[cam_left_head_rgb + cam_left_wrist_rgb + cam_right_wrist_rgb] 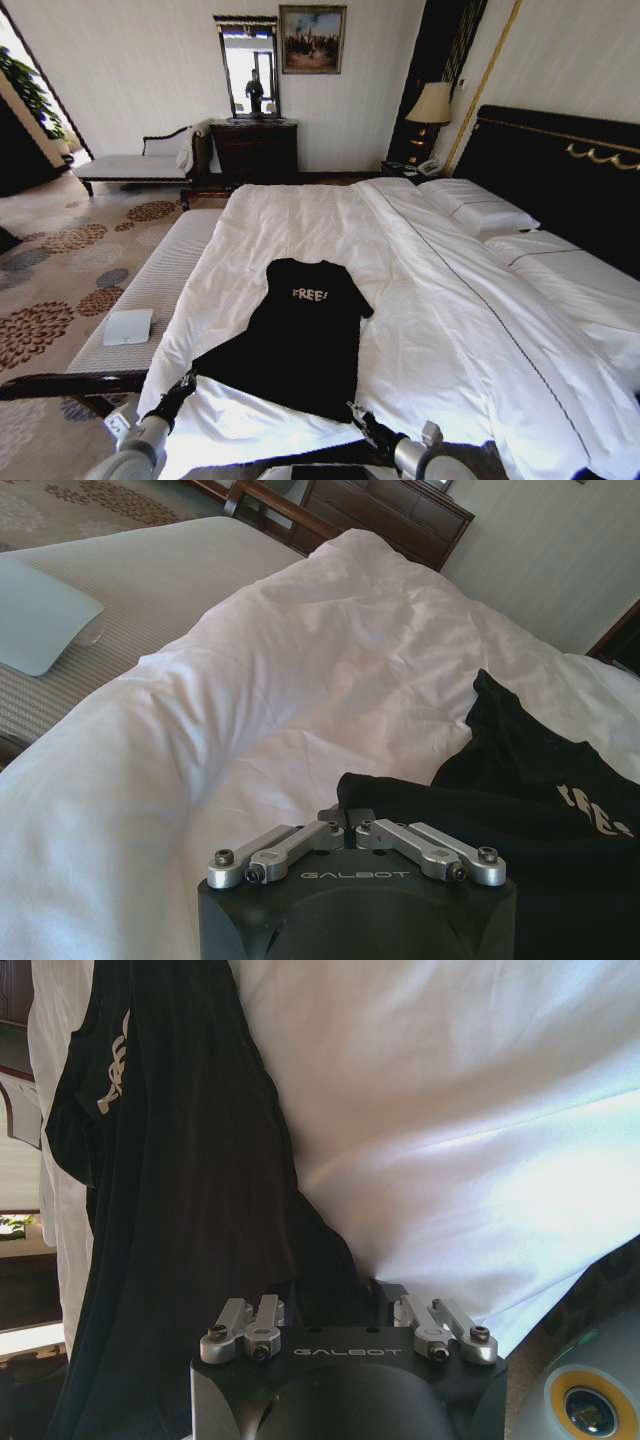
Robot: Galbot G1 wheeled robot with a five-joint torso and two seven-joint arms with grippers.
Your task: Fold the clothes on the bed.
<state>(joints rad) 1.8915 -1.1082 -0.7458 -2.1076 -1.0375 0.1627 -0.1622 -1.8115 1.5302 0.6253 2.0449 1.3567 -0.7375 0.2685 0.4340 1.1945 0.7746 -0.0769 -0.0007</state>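
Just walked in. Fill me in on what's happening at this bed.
A two-armed robot is working on a black T-shirt spread on the bed. Its left gripper is at the shirt's near-left hem corner, fingers shut on the fabric. Its right gripper is at the near-right corner. The shirt lies mostly flat, not yet folded.

One black T-shirt [300, 335] lies on one bed [450, 330], which carries two white pillows [478, 208] at the right of the frame. Two grippers sit at the bottom edge, left [183, 386] and right [358, 415]. Upper centre: one lamp [431, 104], one mirror [249, 70], one painting [312, 39].
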